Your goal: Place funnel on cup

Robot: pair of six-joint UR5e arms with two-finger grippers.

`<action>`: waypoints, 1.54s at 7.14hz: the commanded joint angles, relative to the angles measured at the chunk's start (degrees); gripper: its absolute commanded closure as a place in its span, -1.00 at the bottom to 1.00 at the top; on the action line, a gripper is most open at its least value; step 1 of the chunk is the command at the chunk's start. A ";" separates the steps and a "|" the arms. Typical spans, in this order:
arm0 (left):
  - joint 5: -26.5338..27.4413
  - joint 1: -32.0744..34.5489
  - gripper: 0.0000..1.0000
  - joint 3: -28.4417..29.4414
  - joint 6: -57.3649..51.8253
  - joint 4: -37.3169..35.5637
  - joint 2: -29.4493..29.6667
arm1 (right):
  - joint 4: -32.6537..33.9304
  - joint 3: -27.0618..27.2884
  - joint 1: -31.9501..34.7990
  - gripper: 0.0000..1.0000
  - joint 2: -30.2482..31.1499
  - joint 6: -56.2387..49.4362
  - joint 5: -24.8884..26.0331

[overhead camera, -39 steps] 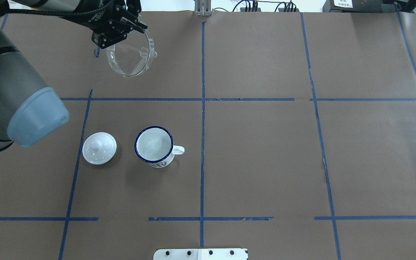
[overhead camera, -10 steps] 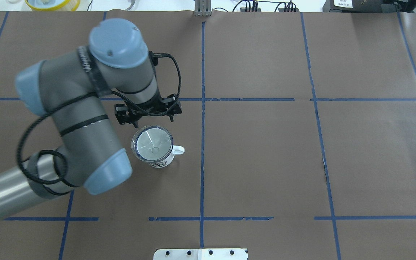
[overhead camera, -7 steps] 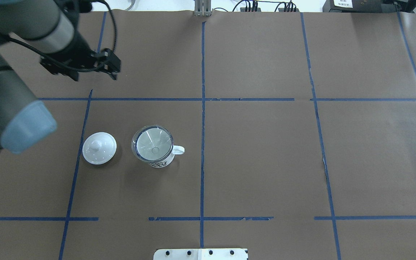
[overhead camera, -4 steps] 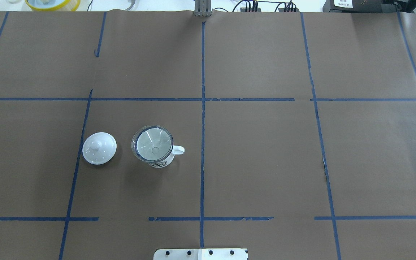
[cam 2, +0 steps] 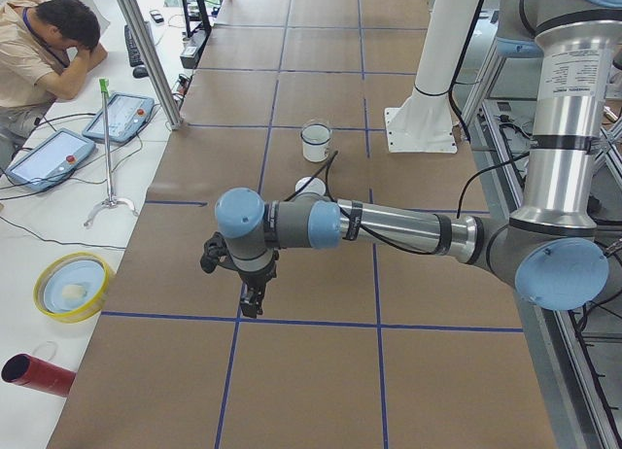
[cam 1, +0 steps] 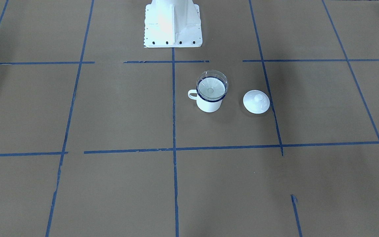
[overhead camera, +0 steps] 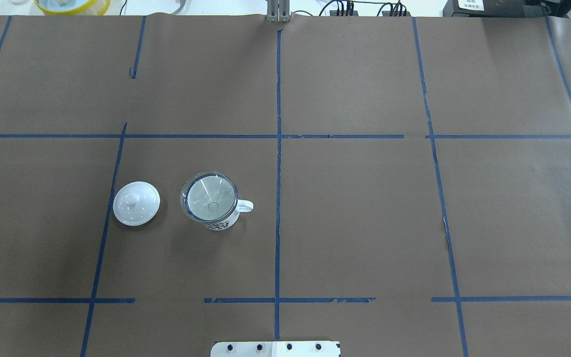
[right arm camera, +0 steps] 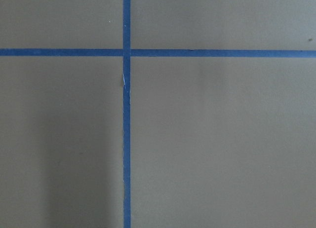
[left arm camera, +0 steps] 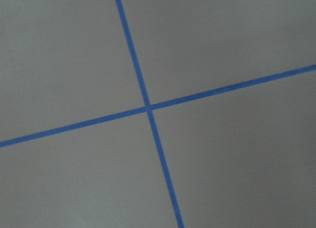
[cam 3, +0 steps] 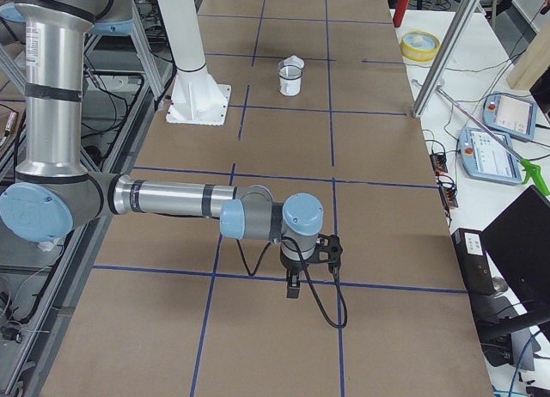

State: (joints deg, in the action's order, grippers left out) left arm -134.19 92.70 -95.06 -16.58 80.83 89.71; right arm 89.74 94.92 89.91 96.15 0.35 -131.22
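The clear funnel point(overhead camera: 209, 196) sits upright in the mouth of the white mug with a dark blue rim, the cup point(overhead camera: 219, 224), left of the table's middle line. Both also show in the front view, funnel point(cam 1: 212, 86) on cup point(cam 1: 209, 105). No gripper touches them. My left gripper point(cam 2: 251, 303) shows only in the exterior left view, far from the cup, high over the table's left end. My right gripper point(cam 3: 294, 287) shows only in the exterior right view, over the right end. Both grippers are open. Both wrist views show only brown paper and blue tape.
A white knobbed lid point(overhead camera: 136, 203) lies on the table just left of the cup. The robot's white base point(cam 1: 172, 23) stands at the near edge. A yellow bowl point(cam 2: 73, 286) and a red cylinder point(cam 2: 39, 374) lie beyond the far edge, toward the left, near an operator point(cam 2: 44, 41).
The left arm carried the funnel to the cup, set it in the mouth, let go and withdrew to the left, out of the overhead view. The funnel stays on the cup.
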 commanded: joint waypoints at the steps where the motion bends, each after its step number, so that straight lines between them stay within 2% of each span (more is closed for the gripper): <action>1: -0.63 2.57 -1.00 -0.21 -0.47 -0.14 -1.99 | 0.00 0.00 0.00 -1.00 0.00 0.00 0.00; 11: -0.10 2.57 -1.00 -2.23 -0.47 1.44 -1.73 | 0.00 0.00 0.00 -1.00 0.00 0.00 0.00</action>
State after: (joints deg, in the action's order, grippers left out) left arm -134.34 95.27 -97.21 -17.13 82.26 88.05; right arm 89.74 94.92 89.91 96.15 0.35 -131.22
